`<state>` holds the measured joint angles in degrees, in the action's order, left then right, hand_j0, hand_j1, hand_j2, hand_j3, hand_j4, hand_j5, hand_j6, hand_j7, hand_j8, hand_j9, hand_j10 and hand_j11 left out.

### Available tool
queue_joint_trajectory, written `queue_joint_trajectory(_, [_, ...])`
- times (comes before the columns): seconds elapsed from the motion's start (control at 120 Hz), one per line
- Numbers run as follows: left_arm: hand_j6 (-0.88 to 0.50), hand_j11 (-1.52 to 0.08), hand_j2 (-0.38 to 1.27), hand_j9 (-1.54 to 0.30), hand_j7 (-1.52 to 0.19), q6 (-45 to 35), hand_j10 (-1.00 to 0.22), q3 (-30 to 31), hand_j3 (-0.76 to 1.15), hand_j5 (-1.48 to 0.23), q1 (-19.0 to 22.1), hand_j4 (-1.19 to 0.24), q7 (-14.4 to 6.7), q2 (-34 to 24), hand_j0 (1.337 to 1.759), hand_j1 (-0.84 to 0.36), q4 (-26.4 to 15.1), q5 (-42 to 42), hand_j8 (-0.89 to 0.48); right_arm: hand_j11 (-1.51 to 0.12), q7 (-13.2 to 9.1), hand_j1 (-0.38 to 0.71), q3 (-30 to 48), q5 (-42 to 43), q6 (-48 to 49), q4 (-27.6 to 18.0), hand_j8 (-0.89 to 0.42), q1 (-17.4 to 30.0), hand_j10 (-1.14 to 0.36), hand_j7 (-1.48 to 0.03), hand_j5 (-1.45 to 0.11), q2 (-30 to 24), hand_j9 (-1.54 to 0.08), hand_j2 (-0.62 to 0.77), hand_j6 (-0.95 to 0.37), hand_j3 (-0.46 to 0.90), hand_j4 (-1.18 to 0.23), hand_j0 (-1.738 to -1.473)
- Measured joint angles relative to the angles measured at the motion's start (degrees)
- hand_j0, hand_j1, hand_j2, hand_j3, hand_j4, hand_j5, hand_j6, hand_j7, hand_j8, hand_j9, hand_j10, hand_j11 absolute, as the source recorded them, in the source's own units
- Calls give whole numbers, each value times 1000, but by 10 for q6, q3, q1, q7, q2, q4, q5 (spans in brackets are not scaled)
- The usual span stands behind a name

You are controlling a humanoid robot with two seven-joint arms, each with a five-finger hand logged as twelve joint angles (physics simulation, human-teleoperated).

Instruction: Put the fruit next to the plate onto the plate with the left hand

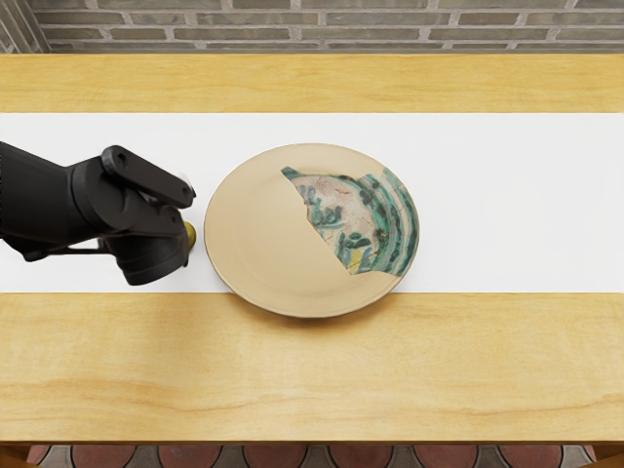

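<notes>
The left hand [136,219] is down over the fruit [192,232], its fingers hidden behind the black wrist links, so I cannot tell whether the grip is closed on it. Only a yellow sliver of the fruit shows, low on the white runner [507,195], just beside the left rim of the plate [258,229]. Since the hand hides most of it, I cannot tell whether it has left the table [312,361]. The plate's bare tan half lies nearest, likely the easiest landing spot.

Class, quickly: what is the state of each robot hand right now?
Left hand: down over the fruit beside the plate; whether it grips cannot be told.
Right hand: not in view.
</notes>
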<state>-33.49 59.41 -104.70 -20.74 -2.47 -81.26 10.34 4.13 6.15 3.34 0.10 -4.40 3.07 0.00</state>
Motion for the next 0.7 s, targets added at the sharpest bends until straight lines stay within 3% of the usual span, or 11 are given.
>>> queue_joint_trajectory(0.45, [-254,-330,51,-330,-330,2,-254,-2,0,-330,33,-254,0,22,1658,45,40,15,-254,-50,0,-303,0,0,0,0,-39,0,-39,-50,-50,0,-50,-8,-39,0,-39,-1658])
queue_joint_trajectory(0.7, [-423,-549,85,-549,-549,3,-423,-3,0,-549,36,-423,0,23,1658,-158,44,19,-423,-50,0,-303,0,0,0,0,-39,0,-39,-50,-50,0,-50,-8,-39,0,-39,-1658])
